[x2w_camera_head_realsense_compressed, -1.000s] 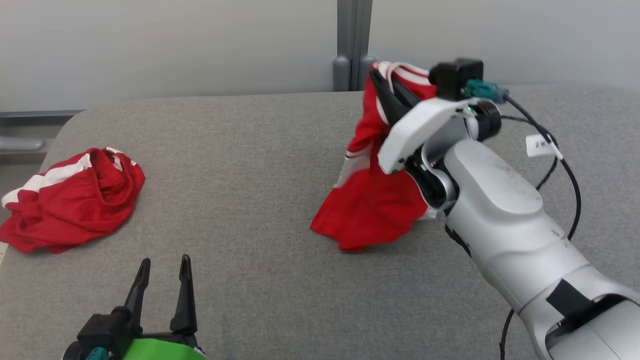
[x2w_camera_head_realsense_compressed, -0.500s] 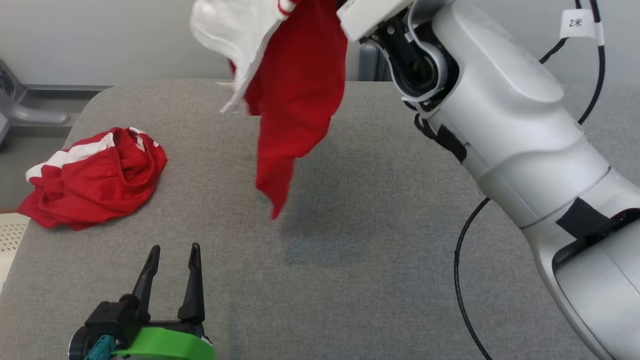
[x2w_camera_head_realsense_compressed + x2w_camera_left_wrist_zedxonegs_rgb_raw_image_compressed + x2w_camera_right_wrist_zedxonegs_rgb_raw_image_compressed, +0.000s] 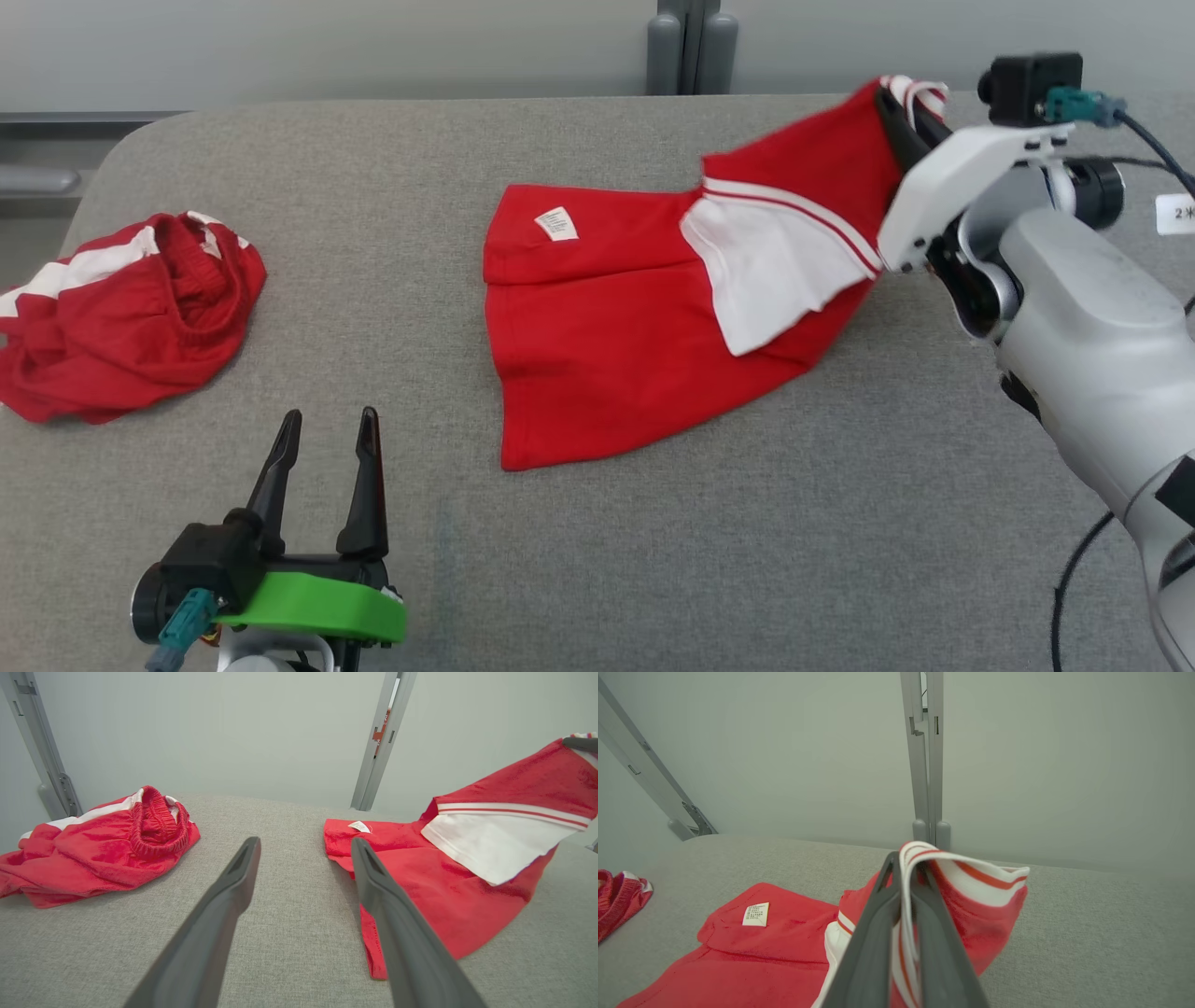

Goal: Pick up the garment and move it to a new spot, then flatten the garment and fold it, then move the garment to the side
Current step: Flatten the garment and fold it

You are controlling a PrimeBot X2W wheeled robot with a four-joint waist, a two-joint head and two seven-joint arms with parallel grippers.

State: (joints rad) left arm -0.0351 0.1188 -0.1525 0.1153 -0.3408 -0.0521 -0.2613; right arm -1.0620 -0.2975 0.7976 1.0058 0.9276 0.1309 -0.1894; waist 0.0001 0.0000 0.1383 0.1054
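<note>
A moment ago the red garment [image 3: 607,373] hung in the air. Now most of it lies spread across the middle of the grey surface [image 3: 747,541], label up, with a white panel folded over. The right hand [image 3: 910,117] still pinches its striped edge, raised at the far right corner. The left hand [image 3: 330,415] waits near the front, fingers spread and empty. The move looks done, so flattening should come next.

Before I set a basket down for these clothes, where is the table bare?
Bare: the near right stretch of the table, in front of the spread garment; also the strip between it and the crumpled garment. Crowded: far right, where the right claw grips cloth.
</note>
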